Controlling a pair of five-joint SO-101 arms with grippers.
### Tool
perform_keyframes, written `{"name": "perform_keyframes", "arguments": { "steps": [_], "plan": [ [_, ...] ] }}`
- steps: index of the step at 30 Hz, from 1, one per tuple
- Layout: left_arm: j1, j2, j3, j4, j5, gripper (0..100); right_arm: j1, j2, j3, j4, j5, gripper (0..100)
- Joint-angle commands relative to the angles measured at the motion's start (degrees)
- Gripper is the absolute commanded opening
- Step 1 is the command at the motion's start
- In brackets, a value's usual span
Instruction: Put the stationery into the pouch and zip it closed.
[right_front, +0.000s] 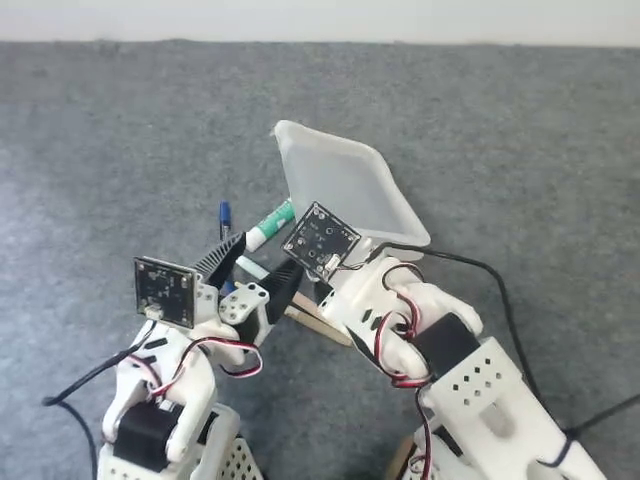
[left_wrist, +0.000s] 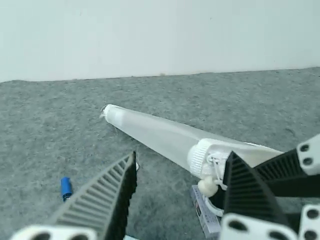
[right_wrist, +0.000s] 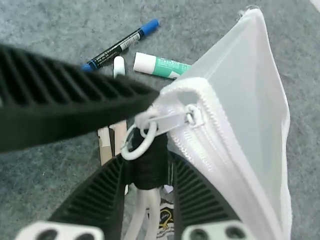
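Observation:
A translucent white pouch (right_front: 345, 185) is held up off the grey carpet, its zipper edge (right_wrist: 210, 125) facing the arms. My right gripper (right_wrist: 147, 175) is shut on the pouch's corner, just under the zipper pull and its ring (right_wrist: 140, 142). My left gripper (left_wrist: 177, 200) is open; one finger (right_wrist: 65, 100) lies beside the pull and the pouch's zipper end (left_wrist: 205, 160). On the carpet lie a blue pen (right_wrist: 120, 45), a green-and-white glue stick (right_wrist: 160, 65), a small white item (right_wrist: 118, 65) and wooden sticks (right_wrist: 107, 145).
Grey carpet (right_front: 120, 150) spreads out on all sides, ending at a pale wall (left_wrist: 150, 35) at the back. The stationery lies close under both grippers. Cables (right_front: 500, 290) trail from the right arm.

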Motion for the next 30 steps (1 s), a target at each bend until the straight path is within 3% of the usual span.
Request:
{"name": "perform_keyframes", "arguments": {
  "steps": [1,16,30],
  "plan": [
    [0.44,-0.79,0.48,-1.76,-0.44,27,-1.54,-2.51,-0.44,-1.01,-0.18,0.6],
    [-0.18,-0.79,5.85,-4.92,-0.7,27,-2.15,-2.51,-0.26,-0.13,-0.53,0.6],
    [-1.32,-0.79,7.08,-4.75,-3.52,20,-3.21,-2.59,-0.18,1.89,-0.18,0.6]
  ]
}}
